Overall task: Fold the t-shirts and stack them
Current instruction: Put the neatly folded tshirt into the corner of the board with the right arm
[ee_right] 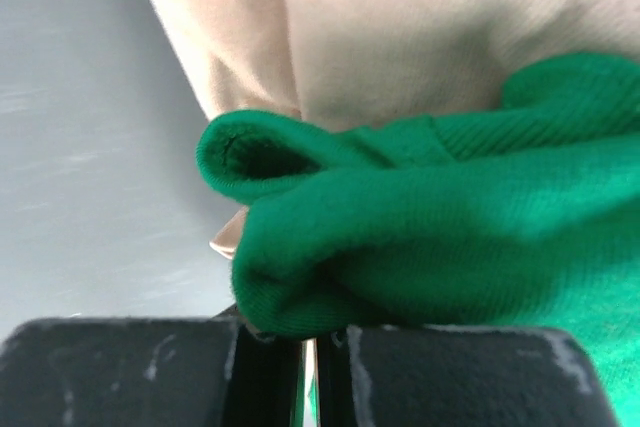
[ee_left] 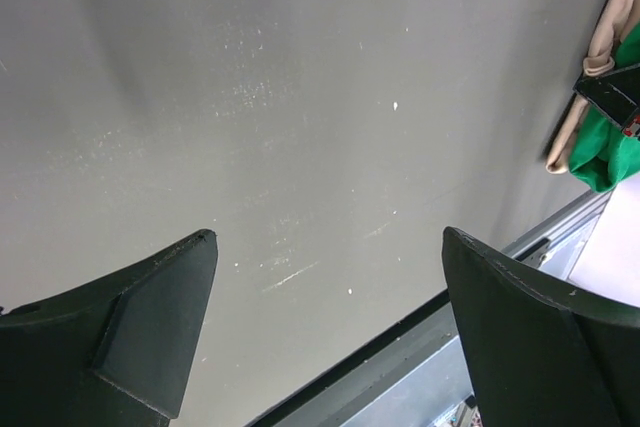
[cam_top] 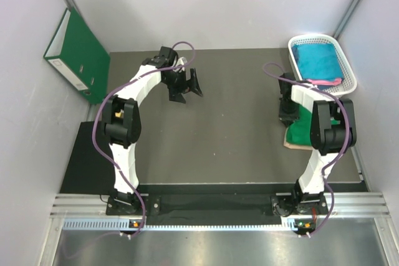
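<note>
Four t-shirts show: one bright green t-shirt (cam_top: 300,130), one teal t-shirt (cam_top: 316,60), one pink t-shirt (cam_top: 325,81) and one navy t-shirt — plus a single beige cloth (ee_right: 400,27) under the green one. There is one white basket (cam_top: 349,76), one dark green binder (cam_top: 78,54) and one dark table mat (cam_top: 230,123). The arms number two — a left arm (cam_top: 121,123) and a right arm (cam_top: 330,126).

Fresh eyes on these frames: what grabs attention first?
The bright green t-shirt at the right edge of the table, lying on beige cloth, with the right tool shut on its fold. Next, the white basket in the far right corner holding a teal t-shirt, and the dark green binder leaning on the left wall.
</note>
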Robot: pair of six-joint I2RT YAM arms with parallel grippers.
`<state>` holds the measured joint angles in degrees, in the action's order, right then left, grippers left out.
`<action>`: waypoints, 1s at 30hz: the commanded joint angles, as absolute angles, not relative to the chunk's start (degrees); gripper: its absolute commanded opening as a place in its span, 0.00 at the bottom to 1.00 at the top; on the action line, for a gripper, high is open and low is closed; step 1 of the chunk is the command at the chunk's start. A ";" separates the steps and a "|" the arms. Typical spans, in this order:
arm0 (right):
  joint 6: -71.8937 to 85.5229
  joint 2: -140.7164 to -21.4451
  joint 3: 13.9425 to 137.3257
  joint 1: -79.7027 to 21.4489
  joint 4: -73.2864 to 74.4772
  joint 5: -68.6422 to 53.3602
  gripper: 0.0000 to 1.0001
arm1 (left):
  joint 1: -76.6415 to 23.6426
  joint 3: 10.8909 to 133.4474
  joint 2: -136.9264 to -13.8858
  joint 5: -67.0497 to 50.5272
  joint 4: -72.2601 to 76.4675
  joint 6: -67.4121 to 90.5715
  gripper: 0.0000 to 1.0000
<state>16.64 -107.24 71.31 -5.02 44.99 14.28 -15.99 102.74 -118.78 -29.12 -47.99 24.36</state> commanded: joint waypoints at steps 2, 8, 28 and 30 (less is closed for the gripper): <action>13.89 -105.56 68.91 -0.44 48.25 23.19 0.00 | -16.00 103.71 -118.30 -30.41 -46.14 25.22 0.98; 13.53 -103.63 68.73 6.67 47.99 23.73 0.00 | -16.00 102.40 -117.51 -30.32 -45.44 25.40 0.98; 10.90 -91.68 79.61 -2.08 45.36 16.53 0.71 | -15.82 101.60 -112.33 -13.02 -50.97 17.76 0.98; 10.37 -91.76 81.55 -5.44 44.22 15.47 0.88 | -15.38 101.60 -111.97 -10.47 -51.94 16.97 0.98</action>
<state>11.99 -95.81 75.64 0.64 48.07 17.98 -15.97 101.30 -117.43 -19.14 -49.32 20.93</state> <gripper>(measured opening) 0.773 0.981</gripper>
